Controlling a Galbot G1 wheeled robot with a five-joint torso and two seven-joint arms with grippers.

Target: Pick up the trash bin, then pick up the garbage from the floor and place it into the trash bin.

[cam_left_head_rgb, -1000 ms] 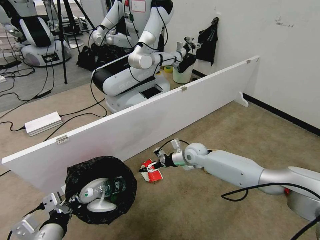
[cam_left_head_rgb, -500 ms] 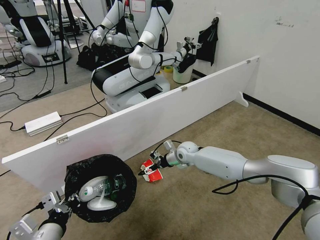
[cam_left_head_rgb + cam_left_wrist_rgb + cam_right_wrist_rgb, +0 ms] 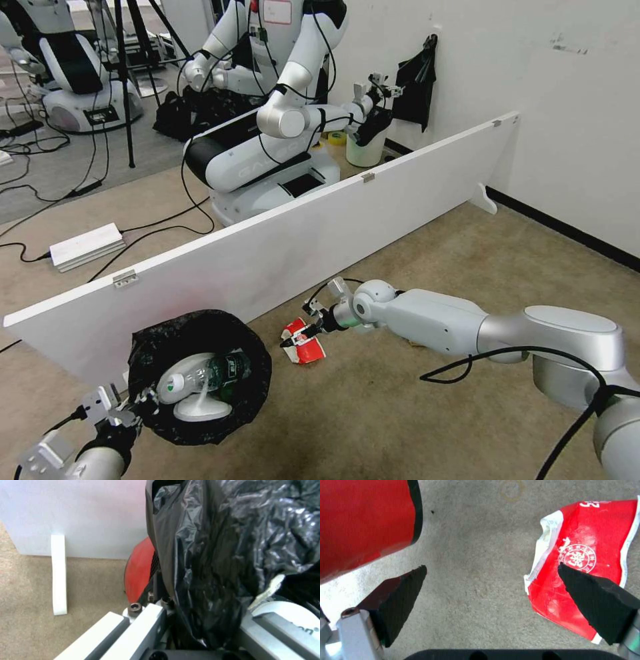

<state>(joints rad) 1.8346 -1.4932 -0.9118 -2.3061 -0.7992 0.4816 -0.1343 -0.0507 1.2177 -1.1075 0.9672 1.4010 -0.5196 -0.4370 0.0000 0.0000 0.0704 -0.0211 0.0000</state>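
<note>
Plainly crumpled red-white paper cup (image 3: pixel 303 343)

Glossy crinkled black plastic liner (image 3: pixel 216 542)

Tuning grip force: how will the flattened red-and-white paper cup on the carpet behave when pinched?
The flattened red-and-white paper cup looks creased and thin, so probably light and floppy, folding further. Lying flat, it shouldn't roll. The open right gripper has one pad over it, so it may slide.
</note>
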